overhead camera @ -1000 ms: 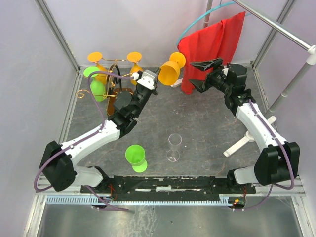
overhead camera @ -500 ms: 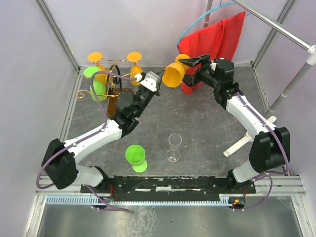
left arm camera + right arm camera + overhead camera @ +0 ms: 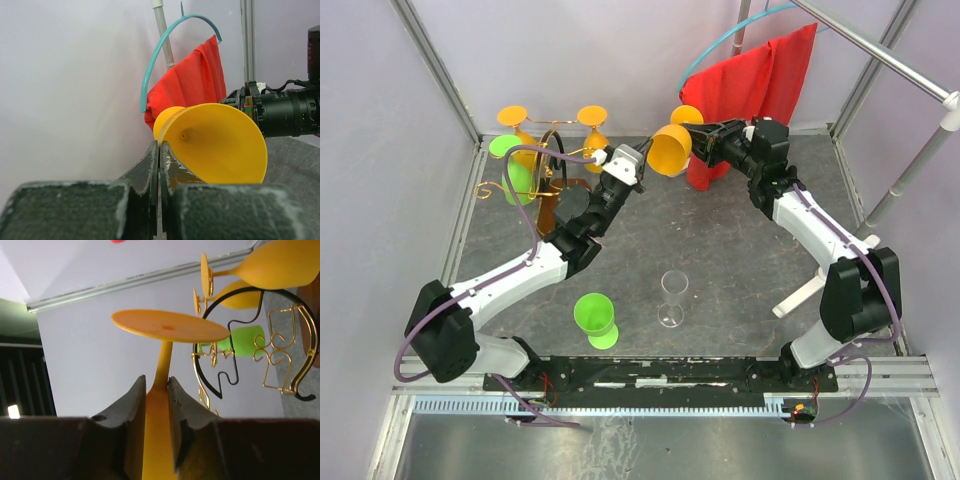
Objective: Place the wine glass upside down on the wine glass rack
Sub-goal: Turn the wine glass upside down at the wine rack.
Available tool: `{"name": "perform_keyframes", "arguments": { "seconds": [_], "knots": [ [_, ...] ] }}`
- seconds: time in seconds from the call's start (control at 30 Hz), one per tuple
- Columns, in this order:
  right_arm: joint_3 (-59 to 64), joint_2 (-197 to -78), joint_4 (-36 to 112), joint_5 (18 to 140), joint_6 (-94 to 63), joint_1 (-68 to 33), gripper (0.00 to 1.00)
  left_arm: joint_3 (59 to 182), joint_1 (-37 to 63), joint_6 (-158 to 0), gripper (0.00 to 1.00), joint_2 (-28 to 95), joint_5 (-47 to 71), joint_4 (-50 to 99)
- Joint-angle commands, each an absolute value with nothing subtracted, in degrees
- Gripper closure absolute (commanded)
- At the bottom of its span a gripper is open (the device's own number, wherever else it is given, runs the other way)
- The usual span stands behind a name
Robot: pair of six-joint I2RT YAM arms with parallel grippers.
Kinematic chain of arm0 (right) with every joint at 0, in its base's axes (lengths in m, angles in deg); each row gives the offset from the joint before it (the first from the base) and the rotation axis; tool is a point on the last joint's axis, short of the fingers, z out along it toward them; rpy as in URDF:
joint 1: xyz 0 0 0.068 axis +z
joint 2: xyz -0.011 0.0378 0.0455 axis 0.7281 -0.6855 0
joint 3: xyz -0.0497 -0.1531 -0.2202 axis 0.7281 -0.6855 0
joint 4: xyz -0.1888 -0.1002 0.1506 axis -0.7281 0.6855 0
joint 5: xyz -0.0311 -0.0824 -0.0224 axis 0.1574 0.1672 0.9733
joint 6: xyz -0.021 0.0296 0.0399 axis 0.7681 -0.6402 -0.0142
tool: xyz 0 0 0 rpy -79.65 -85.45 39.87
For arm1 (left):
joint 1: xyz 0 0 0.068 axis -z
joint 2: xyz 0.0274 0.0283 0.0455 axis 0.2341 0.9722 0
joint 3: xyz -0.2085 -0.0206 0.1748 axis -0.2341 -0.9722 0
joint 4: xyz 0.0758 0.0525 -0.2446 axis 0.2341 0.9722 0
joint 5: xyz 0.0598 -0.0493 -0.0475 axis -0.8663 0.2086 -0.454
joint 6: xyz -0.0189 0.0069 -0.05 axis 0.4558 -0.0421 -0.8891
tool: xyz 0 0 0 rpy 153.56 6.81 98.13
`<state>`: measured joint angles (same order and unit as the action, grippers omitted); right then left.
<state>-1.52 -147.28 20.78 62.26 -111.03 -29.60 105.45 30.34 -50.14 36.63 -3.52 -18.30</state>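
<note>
An orange wine glass (image 3: pixel 670 150) is held in the air on its side between both arms, just in front of the red cloth. My left gripper (image 3: pixel 642 165) is shut on the bowl's rim; in the left wrist view the fingers (image 3: pixel 150 165) pinch the edge of the wine glass (image 3: pixel 220 145). My right gripper (image 3: pixel 692 132) is shut where stem meets bowl. The right wrist view shows the wine glass (image 3: pixel 170 326) foot disc just past the right gripper (image 3: pixel 156 382). The wine glass rack (image 3: pixel 552 190) stands at the far left, its wire arms (image 3: pixel 274 371) carrying two orange glasses and a green one.
A green glass (image 3: pixel 595 318) and a clear glass (image 3: pixel 673 298) stand on the table near the arm bases. A red cloth (image 3: pixel 750 90) hangs on a teal hanger at the back. A white pole stand (image 3: pixel 910 170) rises on the right.
My right gripper swung left from the red cloth to the glass and closed on its stem. The left arm moved the glass slightly to the right and kept its hold on the rim.
</note>
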Motion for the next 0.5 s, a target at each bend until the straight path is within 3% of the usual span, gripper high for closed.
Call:
{"name": "perform_keyframes", "arguments": {
  "seconds": [0.0,0.3,0.47],
  "knots": [
    [0.8,-146.9,15.4,60.7,-111.0,-28.7,0.77,106.1,30.6,-50.0,0.97,35.8,-2.3,-21.9],
    [1.2,-147.4,13.7,60.8,-110.6,-28.7,0.96,104.8,30.6,-50.1,0.97,34.0,-2.2,-22.1],
    [1.0,-147.4,13.3,60.8,-110.6,-28.7,0.99,104.1,30.6,-50.1,0.95,33.0,-2.2,-21.8]
  ]
}}
